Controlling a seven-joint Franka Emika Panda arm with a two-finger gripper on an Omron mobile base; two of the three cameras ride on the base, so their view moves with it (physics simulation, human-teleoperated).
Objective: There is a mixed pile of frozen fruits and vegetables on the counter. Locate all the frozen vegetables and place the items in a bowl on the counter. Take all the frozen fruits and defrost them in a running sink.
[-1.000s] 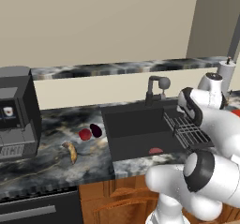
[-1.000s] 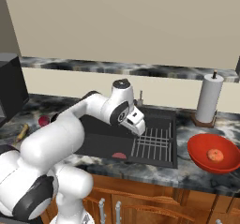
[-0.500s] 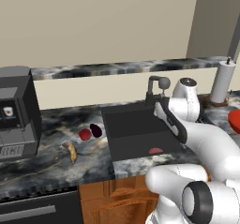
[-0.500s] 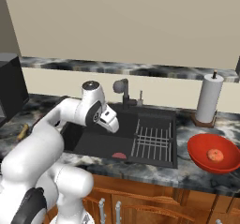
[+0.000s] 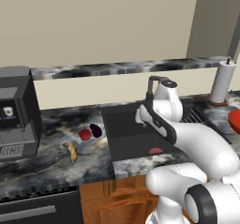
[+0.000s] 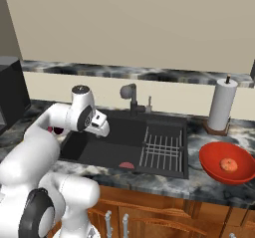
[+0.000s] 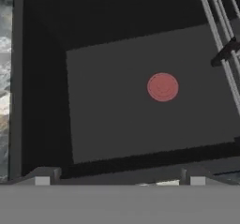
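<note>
The end effector (image 6: 101,128) is hanging over the left part of the sink (image 5: 125,124), and its fingers are standing wide apart and are carrying nothing; in the hand view they are framing the dark basin floor from above. Directly below and a little ahead of the end effector, a flat pinkish-red disc (image 7: 162,86) is lying on the sink floor, and it is not looking like one of the fruits. Well apart to the right of the end effector, past the dish rack (image 6: 162,145) and the sink edge, the bowl (image 6: 209,157) is standing on the counter (image 5: 51,164) and is already holding the orange-red round piece (image 6: 228,164), so I am judging that one vegetable is done. To the left of the end effector, beyond the left wall of the sink, the other three items are waiting on the counter: the aubergine (image 5: 96,130) and the red ball (image 5: 85,134) are lying just beside each other, and the banana (image 5: 71,152) is lying near them, further from the end effector. So the aubergine is not yet going to the bowl, and the two fruits are not yet going into the sink. Behind the end effector the tap (image 6: 130,95) is standing, and no stream of water is showing under it, so I am thinking the water is not running yet. By my judgement, about one quarter of the moving work is finished
</note>
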